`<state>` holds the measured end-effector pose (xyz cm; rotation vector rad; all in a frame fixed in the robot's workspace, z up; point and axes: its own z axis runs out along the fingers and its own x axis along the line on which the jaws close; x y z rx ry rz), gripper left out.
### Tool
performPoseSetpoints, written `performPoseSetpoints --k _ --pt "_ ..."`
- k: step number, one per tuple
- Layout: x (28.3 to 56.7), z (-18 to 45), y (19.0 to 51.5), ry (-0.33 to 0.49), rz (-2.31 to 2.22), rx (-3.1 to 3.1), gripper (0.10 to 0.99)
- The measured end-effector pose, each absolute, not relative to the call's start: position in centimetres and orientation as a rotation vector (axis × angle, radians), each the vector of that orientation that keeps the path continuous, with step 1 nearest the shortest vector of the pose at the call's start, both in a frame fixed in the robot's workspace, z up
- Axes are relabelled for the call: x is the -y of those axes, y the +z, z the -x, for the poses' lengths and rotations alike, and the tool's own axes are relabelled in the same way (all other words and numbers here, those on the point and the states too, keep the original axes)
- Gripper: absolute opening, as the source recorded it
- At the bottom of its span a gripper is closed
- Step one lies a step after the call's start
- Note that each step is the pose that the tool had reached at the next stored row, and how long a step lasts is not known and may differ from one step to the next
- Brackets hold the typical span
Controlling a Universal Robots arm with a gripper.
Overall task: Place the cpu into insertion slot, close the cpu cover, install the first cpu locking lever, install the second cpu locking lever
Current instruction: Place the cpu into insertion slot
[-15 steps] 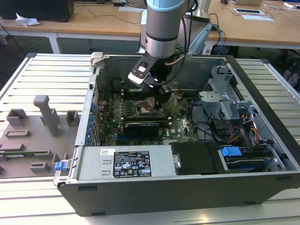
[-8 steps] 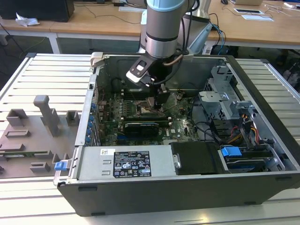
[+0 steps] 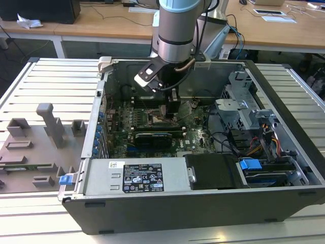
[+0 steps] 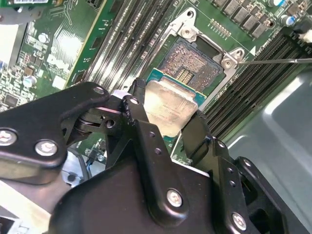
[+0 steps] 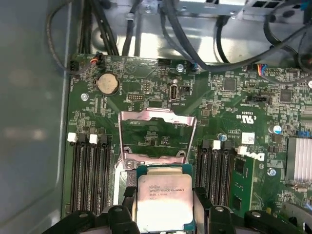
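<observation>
Your arm (image 3: pixel 175 30) reaches down into the open computer case (image 3: pixel 203 211), gripper (image 3: pixel 163 108) low over the green circuit board (image 3: pixel 195 136) inside it, the cpu (image 3: pixel 163 114) at its tips. Labelled power supply (image 3: pixel 137 178) along the case's near wall. Grey fixture tray (image 3: pixel 30 152) outside the case, on the exterior view's left.

The cpu (image 4: pixel 168 111) is dull silver-grey on top, edged green. On the green circuit board (image 5: pixel 146 78), the insertion slot (image 4: pixel 195 66) has a dark, finely dotted centre and a silvery rim. The cpu cover (image 5: pixel 157 134) is silvery, the end effector (image 4: pixel 165 116) black.
</observation>
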<state>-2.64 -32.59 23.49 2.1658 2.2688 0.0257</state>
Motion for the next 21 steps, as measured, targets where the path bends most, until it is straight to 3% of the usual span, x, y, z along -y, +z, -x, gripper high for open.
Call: performPoseSetpoints --k 13,16,21 --pt "32.49 2.62 23.48 0.024 -2.192 -2.241 0.545" --pt "32.16 2.89 23.43 -0.027 -2.166 -2.223 0.545" --pt "31.74 3.58 23.16 -0.029 -2.173 -2.214 0.545"
